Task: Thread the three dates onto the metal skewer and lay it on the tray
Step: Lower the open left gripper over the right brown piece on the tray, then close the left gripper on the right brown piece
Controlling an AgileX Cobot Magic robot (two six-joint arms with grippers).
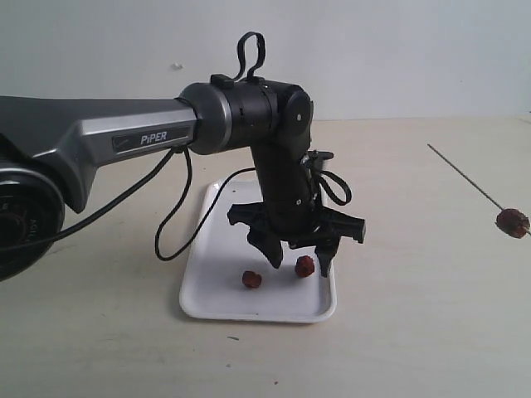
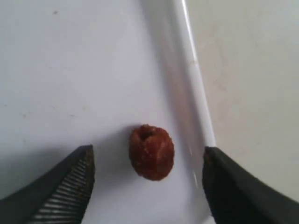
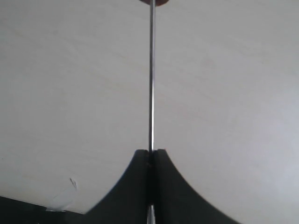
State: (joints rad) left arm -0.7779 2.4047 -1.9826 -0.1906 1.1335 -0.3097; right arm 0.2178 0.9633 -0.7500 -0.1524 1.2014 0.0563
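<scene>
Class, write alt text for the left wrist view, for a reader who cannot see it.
A wrinkled reddish-brown date lies on the white tray, untouched, between the spread dark fingers of the open left gripper. The tray's raised rim runs just beside it, with the beige table beyond.

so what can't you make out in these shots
- right gripper: beyond the exterior view's right edge.
- metal skewer, held end: past that same edge.
- skewered date: cropped by the right wrist view's top edge.
- tray, far rim: partly hidden behind the left arm, exterior view.
</scene>
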